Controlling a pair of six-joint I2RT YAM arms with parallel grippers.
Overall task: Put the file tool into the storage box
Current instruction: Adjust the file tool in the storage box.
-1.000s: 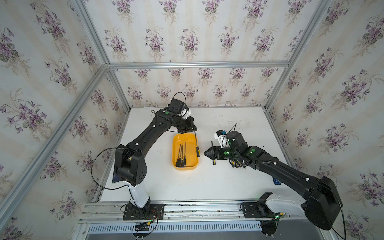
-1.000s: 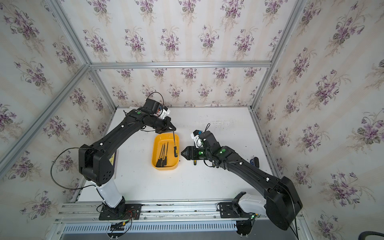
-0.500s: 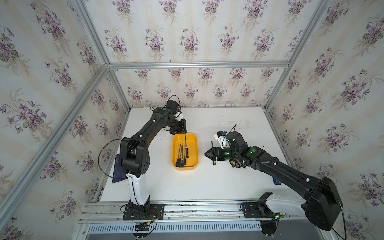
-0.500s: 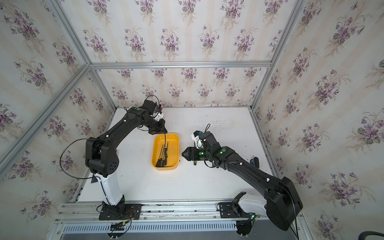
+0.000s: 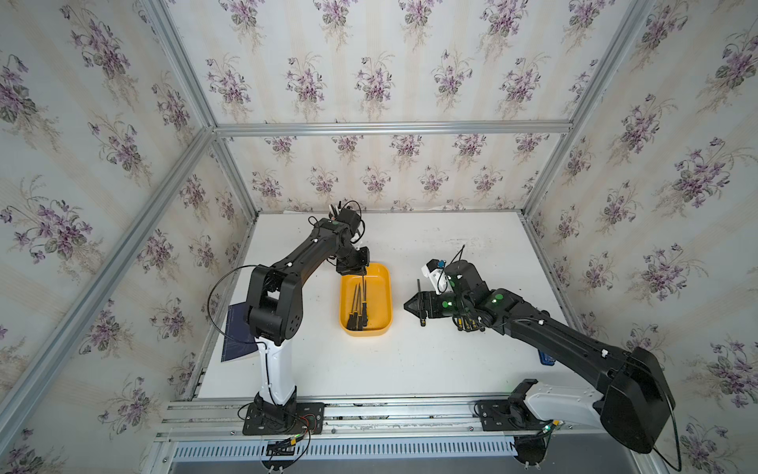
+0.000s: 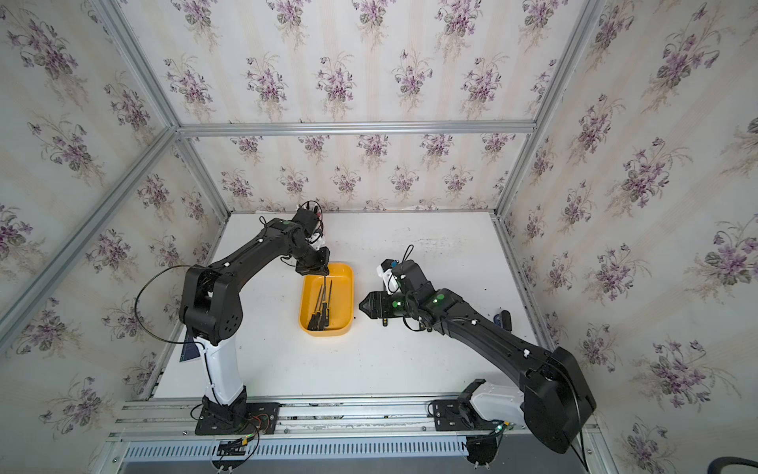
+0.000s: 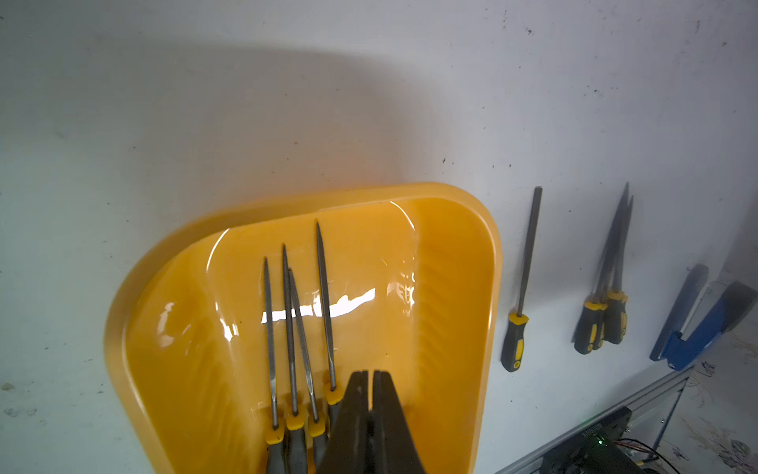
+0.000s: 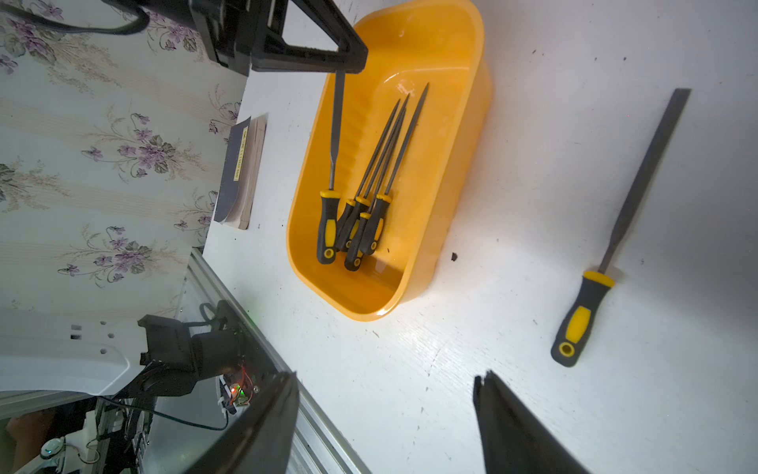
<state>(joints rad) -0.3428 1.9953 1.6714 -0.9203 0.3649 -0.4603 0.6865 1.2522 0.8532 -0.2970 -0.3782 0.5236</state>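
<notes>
Since the left gripper [image 8: 346, 65] clamped only the blade tip of the file [image 8: 336, 123], handle down inside the storage box [image 8: 461, 156] mid-table [image 8: 533, 369], a release could prop the blade on the box's rear rim. The right wrist view showed that pinch; the left wrist view hid it but showed spare files [image 7: 615, 314] toward the table's right edge.

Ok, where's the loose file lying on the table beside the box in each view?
In a top view: file right of the box, its middle hidden by the right gripper.
In a top view: the handle end and a bit of the blade show past that gripper.
Left wrist: file alone between the box and a file bundle.
Right wrist: file alone, beside the box.
Landmark: the yellow box.
</notes>
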